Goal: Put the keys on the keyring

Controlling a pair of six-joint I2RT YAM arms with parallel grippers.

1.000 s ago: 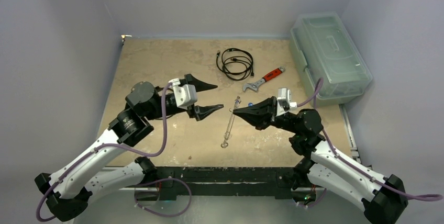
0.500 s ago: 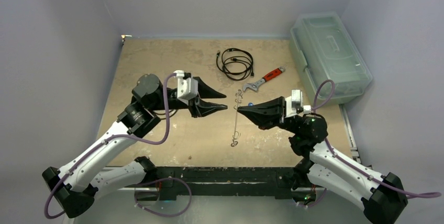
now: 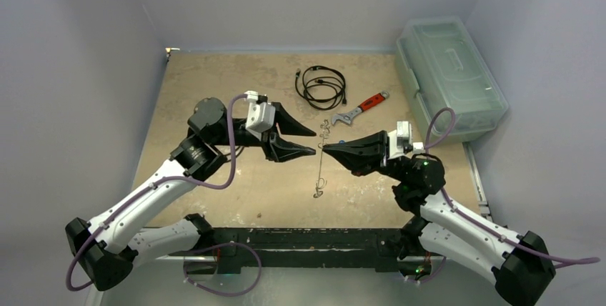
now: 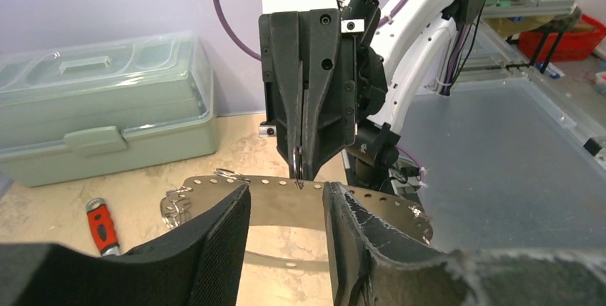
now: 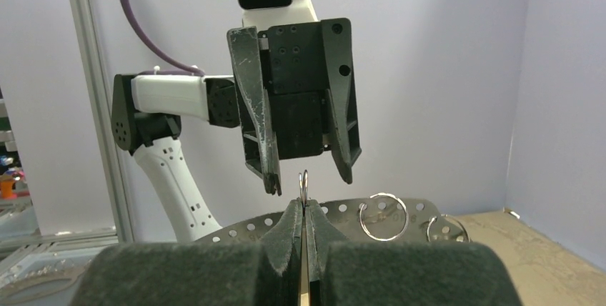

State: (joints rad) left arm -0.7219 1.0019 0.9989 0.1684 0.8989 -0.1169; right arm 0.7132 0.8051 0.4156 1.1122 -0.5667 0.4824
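The keyring [image 3: 321,166], a large flat silvery band with punched holes, hangs edge-on between the arms. My right gripper [image 3: 326,147] is shut on a small split ring [image 5: 304,183] threaded through the keyring's band [image 5: 421,214]. My left gripper [image 3: 313,143] is open, its tips just left of the keyring. In the left wrist view its fingers [image 4: 214,242] are in front of the band [image 4: 282,202], facing my right gripper [image 4: 300,169]. I cannot make out the blue-headed key or the silver key.
A red-handled wrench [image 3: 361,108] and a coiled black cable [image 3: 321,86] lie behind the grippers. A pale green lidded box [image 3: 449,77] stands at the right edge. Several more small split rings [image 5: 384,215] hang on the band.
My left gripper has moved right toward the keyring and narrowed its jaws. My right gripper has risen slightly, and the keyring now hangs more upright.
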